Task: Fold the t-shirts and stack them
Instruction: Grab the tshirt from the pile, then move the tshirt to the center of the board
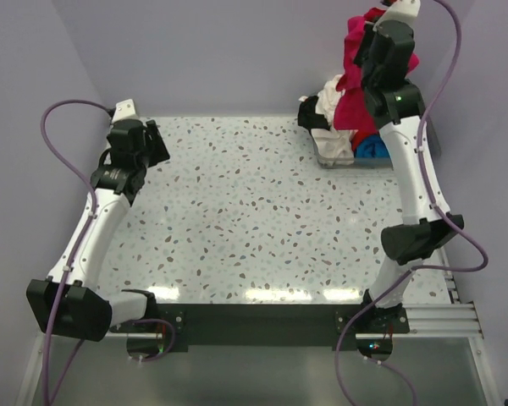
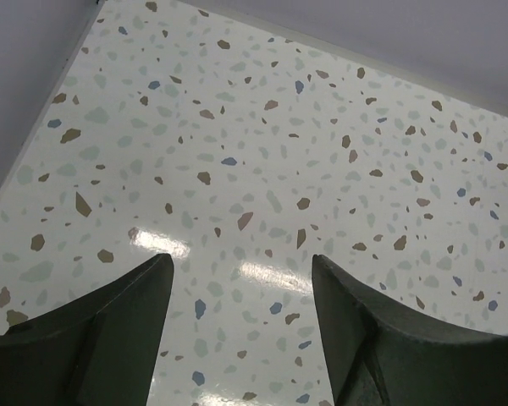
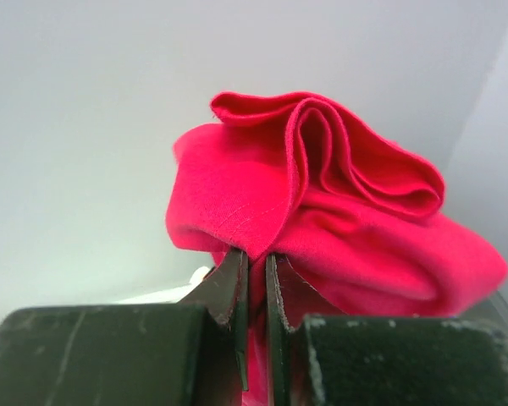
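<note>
- Left hand (image 2: 241, 262): released, fingers spread wide with nothing between them, poised over the bare speckled tabletop (image 1: 254, 211) near its far left corner.
- Middle of the tabletop: no cloth on it.
- Far right corner: clear bin (image 1: 334, 159) holding a cream-white t-shirt (image 1: 330, 97), a black t-shirt (image 1: 308, 110) and a blue t-shirt (image 1: 372, 149), all bunched.
- Right hand (image 3: 256, 258): raised above the bin, clenched on a fold of the crimson-pink t-shirt (image 3: 322, 211), which hangs down into the pile.
</note>
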Robot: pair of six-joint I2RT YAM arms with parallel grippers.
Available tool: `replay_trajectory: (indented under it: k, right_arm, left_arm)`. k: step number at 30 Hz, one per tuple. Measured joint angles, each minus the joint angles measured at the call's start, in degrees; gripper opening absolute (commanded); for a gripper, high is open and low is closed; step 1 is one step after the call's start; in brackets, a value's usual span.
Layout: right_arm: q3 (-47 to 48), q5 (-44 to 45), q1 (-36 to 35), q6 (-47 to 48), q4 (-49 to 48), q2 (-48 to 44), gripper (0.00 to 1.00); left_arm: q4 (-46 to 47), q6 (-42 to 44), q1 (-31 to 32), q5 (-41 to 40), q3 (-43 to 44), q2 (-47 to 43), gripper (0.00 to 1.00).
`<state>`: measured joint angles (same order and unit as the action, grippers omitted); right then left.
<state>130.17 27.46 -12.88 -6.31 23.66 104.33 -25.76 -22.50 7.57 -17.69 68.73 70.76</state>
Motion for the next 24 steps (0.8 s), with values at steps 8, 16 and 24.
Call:
replay_trajectory:
  k: [8, 16, 24]
  right_arm:
    - [0.0, -5.7, -16.5, 0.7, 10.9, -5.7, 0.00]
    - [-12.1, -10.8, -24.0, -9.5, 15.8, -13.8, 0.69]
    - [-37.1, -7.4, -18.5, -15.6, 17.7, -14.0, 0.86]
  left_arm:
    - [0.7, 3.8, 0.0, -0.2, 6.3, 1.5, 0.71]
    - [0.3, 6.1, 0.0, -0.8, 10.5, 1.9, 0.84]
    - [0.0, 5.5, 0.2, 1.9, 3.7, 1.9, 0.84]
